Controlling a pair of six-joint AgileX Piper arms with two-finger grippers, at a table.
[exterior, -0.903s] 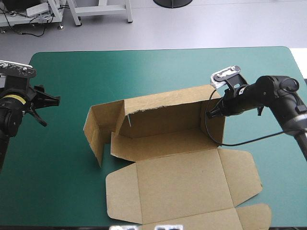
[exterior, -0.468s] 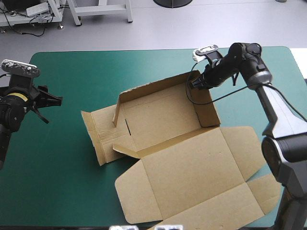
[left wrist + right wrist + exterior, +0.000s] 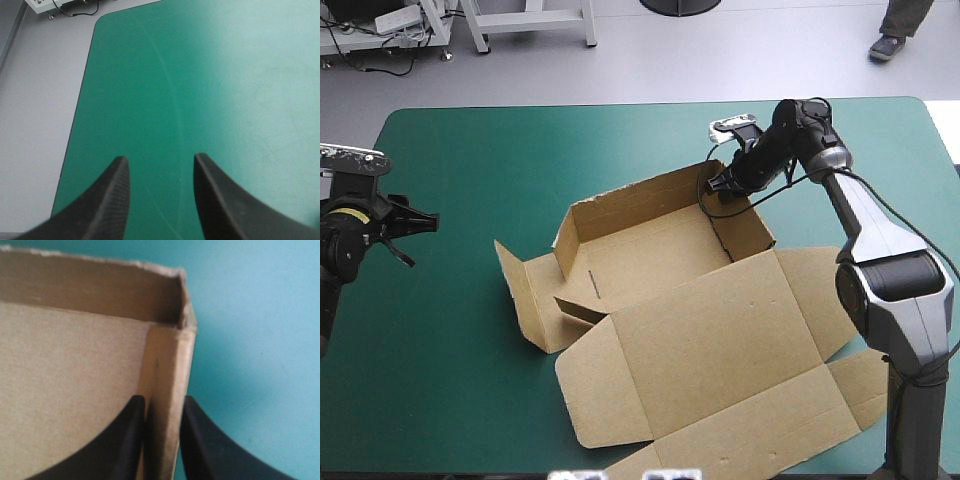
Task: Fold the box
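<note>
One brown box sits mid-table as an open tray, far and right walls raised, lid flat toward the near edge. At its far right corner the right gripper is opening around the right end wall, one black finger either side. The left gripper hovers with fingers spread over bare teal-green cover near the table's left edge, well apart from the box.

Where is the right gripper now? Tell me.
In the high view, the right gripper sits at the far right corner of the box, jaws opening around its right end wall.
</note>
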